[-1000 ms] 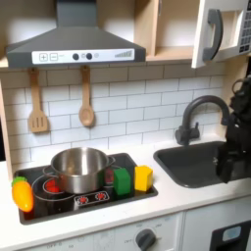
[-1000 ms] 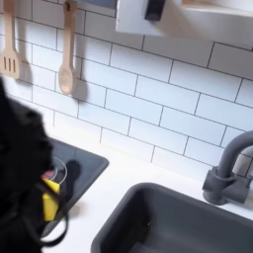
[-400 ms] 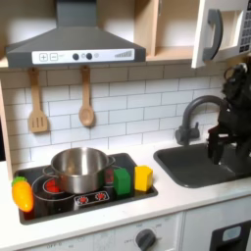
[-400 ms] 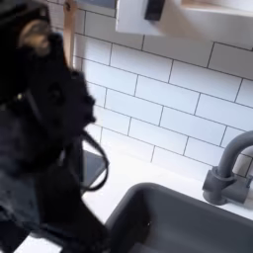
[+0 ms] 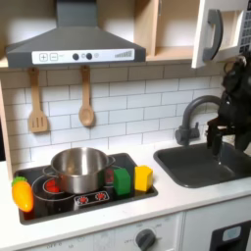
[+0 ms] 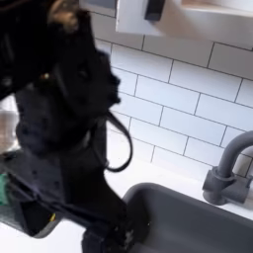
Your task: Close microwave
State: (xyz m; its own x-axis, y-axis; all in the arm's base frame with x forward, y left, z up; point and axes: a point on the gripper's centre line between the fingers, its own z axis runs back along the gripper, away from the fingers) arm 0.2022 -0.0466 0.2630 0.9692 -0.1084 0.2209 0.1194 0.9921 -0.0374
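The white toy microwave (image 5: 224,29) hangs at the top right of the first exterior view. Its door stands ajar and swung outward, with the grey vertical bar handle (image 5: 214,34) facing the room. In the second exterior view the door's lower edge (image 6: 138,18) and dark handle (image 6: 155,10) show at the top. My black arm (image 5: 235,93) rises over the sink below the microwave, and the gripper (image 5: 225,140) points down with its two dark fingers apart and nothing between them. In the second exterior view the arm (image 6: 64,128) is a large blurred black mass on the left.
A grey range hood (image 5: 74,44) hangs above the stove (image 5: 98,196), which holds a steel pot (image 5: 78,169) and green (image 5: 121,181), yellow (image 5: 143,177) and orange (image 5: 22,194) toys. Two wooden utensils (image 5: 86,98) hang on the tiled wall. Sink (image 5: 201,165) and faucet (image 5: 196,110) sit below the arm.
The arm has risen from sink level toward the microwave. In the second exterior view it has swept from the left edge toward the middle. The microwave door has not moved.
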